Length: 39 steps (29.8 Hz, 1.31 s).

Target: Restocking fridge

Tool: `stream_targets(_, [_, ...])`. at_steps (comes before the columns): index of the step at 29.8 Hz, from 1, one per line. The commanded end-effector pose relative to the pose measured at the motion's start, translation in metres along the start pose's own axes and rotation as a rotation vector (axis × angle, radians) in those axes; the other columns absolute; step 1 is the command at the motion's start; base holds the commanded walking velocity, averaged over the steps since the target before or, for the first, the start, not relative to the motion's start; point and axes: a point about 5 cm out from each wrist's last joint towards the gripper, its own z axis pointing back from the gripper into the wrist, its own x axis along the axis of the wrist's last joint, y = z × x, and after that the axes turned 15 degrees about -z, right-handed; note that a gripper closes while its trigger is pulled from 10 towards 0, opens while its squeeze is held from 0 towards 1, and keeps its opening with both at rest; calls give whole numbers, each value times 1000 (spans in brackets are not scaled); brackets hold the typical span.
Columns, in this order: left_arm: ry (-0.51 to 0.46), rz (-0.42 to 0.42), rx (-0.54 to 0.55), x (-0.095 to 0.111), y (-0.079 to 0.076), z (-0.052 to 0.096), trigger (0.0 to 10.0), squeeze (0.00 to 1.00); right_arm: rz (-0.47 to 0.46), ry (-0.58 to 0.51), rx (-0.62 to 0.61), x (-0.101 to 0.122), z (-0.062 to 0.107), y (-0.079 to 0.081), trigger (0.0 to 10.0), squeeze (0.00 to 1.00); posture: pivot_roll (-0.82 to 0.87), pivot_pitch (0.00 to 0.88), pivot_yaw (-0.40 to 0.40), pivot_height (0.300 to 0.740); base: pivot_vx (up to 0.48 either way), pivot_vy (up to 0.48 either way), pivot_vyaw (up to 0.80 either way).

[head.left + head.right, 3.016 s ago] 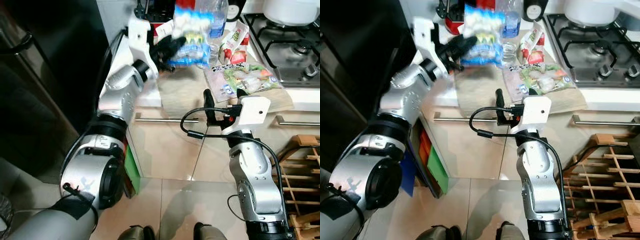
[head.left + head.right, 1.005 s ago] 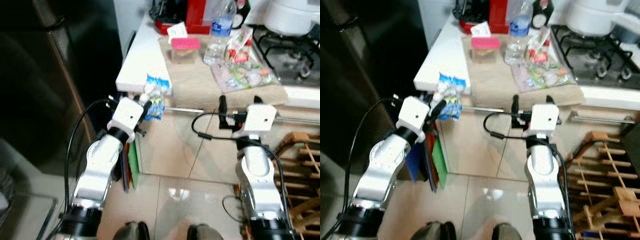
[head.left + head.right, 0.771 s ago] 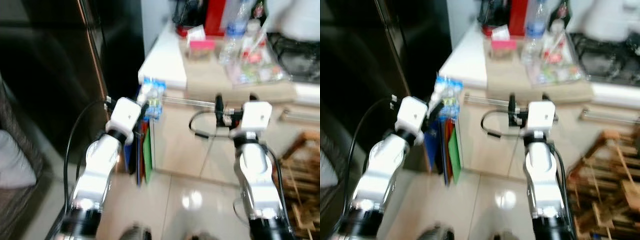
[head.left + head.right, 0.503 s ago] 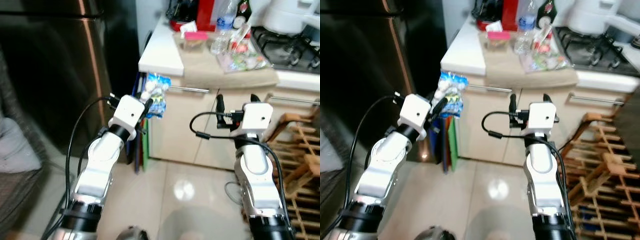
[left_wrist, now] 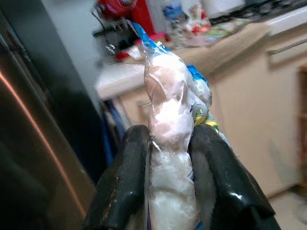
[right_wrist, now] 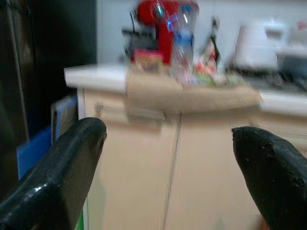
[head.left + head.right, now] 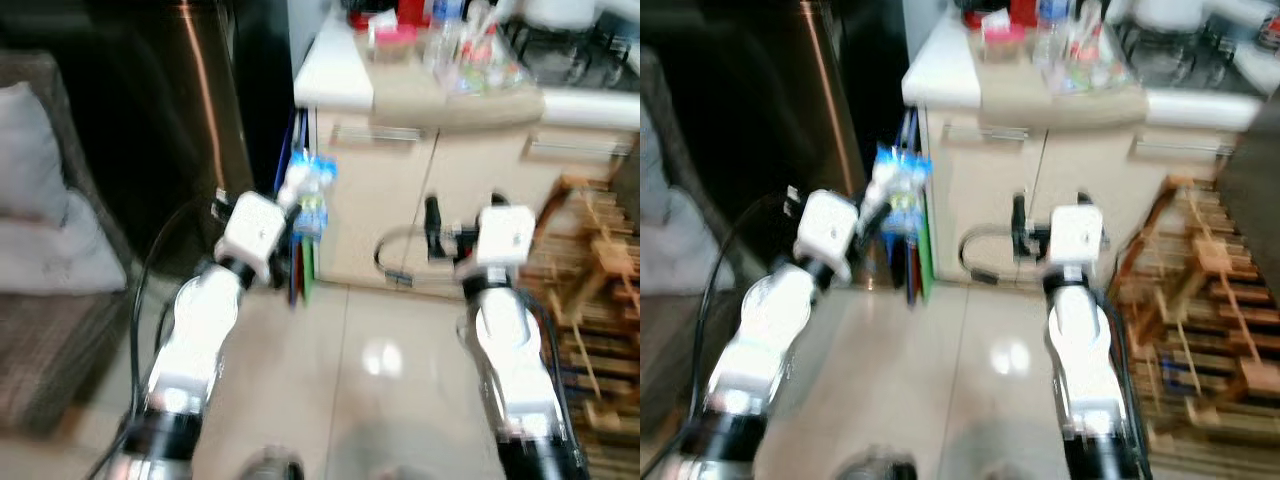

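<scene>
Bag (image 5: 170, 158), pinched in left tool (image 5: 168, 191)

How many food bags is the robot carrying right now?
1. The bag of white food is pinched between the left gripper fingers, held up near the dark fridge. The right gripper is open and carries nothing. More packets lie on the counter, blurred.

Both head views look forward and down from above the two arms, blurred, sharing the tiled floor (image 7: 380, 350), the cream cabinets and the tabletop (image 7: 970, 75) beyond. The left wrist view looks close along its tool (image 5: 168, 177) toward that same tabletop. The right wrist view faces the cabinets level, from near
</scene>
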Motion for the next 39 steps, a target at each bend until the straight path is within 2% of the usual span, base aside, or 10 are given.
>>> stream_targets(1, [73, 20, 14, -19, 3, 7, 10000, 0, -17, 45, -31, -9, 4, -8, 10000, 0, -74, 0, 43, 740, 0, 0, 0])
stream_targets(8, [121, 40, -19, -36, -8, 12, 10000, 0, 4, 76, -22, -17, 8, -11, 10000, 0, -82, 0, 45, 740, 0, 0, 0])
stream_targets(15, [260, 87, -20, -71, -16, 12, 10000, 0, 9, 261, -20, -59, 14, -20, 10000, 0, -75, 0, 40, 740, 0, 0, 0])
stream_targets(17, [394, 148, -99, -94, -33, 14, 10000, 0, -17, 413, -42, -86, 18, -27, 10000, 0, -74, 0, 40, 740, 0, 0, 0])
stream_targets(19, [618, 280, -213, -122, -62, 29, 10000, 0, -84, 689, -108, -122, 33, -34, 10000, 0, -74, 0, 42, 740, 0, 0, 0])
stream_targets(22, [658, 305, -232, -126, -66, 32, 10000, 0, -95, 738, -116, -128, 36, -35, 10000, 0, -74, 0, 42, 740, 0, 0, 0])
stream_targets(23, [963, 437, -211, -151, -87, 66, 10000, 0, -108, 917, -209, -146, 55, -42, 10000, 0, -81, 0, 41, 740, 0, 0, 0])
stream_targets(25, [1028, 461, -219, -155, -94, 74, 10000, 0, -71, 1004, -217, -154, 66, -43, 10000, 0, -94, 0, 45, 740, 0, 0, 0])
stream_targets(31, [1155, 437, -342, -159, -121, 98, 10000, 0, 29, 1241, -199, -175, 110, -48, 10000, 0, -89, 0, 23, 740, 0, 0, 0])
stream_targets(39, [1185, 462, -338, -159, -122, 99, 10000, 0, -67, 1260, -242, -177, 113, -47, 10000, 0, -91, 0, 30, 740, 0, 0, 0])
